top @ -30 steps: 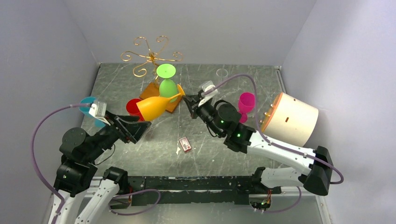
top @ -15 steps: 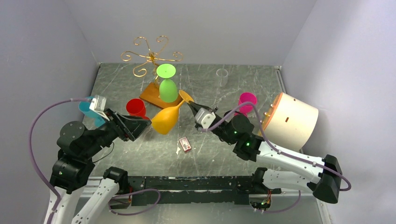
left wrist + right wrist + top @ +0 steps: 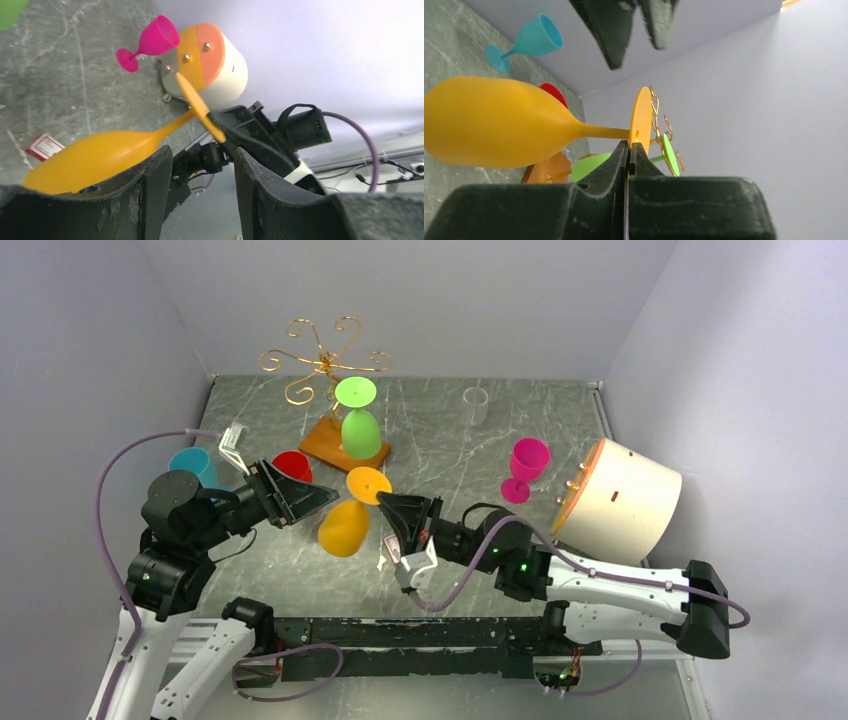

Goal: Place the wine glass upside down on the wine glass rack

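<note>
Right claw (image 3: 383,502) pinches yellow plastic wine glass (image 3: 343,527) by its foot; left claw (image 3: 325,498), spread, should grip bowl squarely first.

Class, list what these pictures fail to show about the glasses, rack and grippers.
The red glass: top view, mostly behind the left gripper.
Whether the left gripper touches the orange wine glass: left wrist view, its finger covers the bowl's edge.
How the green glass meets the rack: top view, the glass's foot covers the wire.
How much glass foot the right gripper pinches: right wrist view, its fingers cover it.
</note>
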Motion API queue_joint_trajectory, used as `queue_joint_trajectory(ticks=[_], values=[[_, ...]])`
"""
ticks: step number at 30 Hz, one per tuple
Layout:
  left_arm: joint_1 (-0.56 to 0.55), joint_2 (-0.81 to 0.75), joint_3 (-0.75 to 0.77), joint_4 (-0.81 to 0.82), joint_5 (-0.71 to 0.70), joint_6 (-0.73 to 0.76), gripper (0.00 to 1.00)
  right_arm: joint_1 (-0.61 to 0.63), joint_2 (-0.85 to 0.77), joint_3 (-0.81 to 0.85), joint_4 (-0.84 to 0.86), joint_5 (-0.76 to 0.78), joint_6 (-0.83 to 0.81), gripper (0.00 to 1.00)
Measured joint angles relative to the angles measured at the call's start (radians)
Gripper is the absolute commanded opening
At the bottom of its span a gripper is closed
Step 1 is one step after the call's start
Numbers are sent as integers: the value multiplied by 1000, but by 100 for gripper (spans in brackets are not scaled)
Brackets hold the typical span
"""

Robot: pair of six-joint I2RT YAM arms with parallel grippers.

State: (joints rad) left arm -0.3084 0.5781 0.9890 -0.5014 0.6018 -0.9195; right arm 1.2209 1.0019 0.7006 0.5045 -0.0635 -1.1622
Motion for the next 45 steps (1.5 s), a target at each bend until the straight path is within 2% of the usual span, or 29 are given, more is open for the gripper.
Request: queue_joint_trajectory(ticks=[7,16,18,24,26,37,38,39,40,45], values=[[0,15,-32,60,67,-82,51,97,64,0,6,79,-158,0],[0,34,-32,18,53,-59,44,170,100,0,29,159,-247,0],[0,37,-32,5,45,-48,38,179,111,0,31,170,-257,0],[0,55,-41,-15,37,-24,10,192,122,0,46,195,-274,0],[0,57,-44,-18,37,-19,7,196,122,0,45,205,-275,2],[0,56,-35,-23,10,16,7,202,101,-42,76,217,-172,75],[0,50,-37,-21,5,15,7,201,92,-51,75,218,-155,82],[0,42,-40,-20,3,14,7,201,79,-65,75,218,-136,97],[0,34,-42,-20,0,14,7,202,62,-79,75,219,-113,99],[0,2,-39,-23,-53,27,7,202,-22,-156,101,223,-14,100]])
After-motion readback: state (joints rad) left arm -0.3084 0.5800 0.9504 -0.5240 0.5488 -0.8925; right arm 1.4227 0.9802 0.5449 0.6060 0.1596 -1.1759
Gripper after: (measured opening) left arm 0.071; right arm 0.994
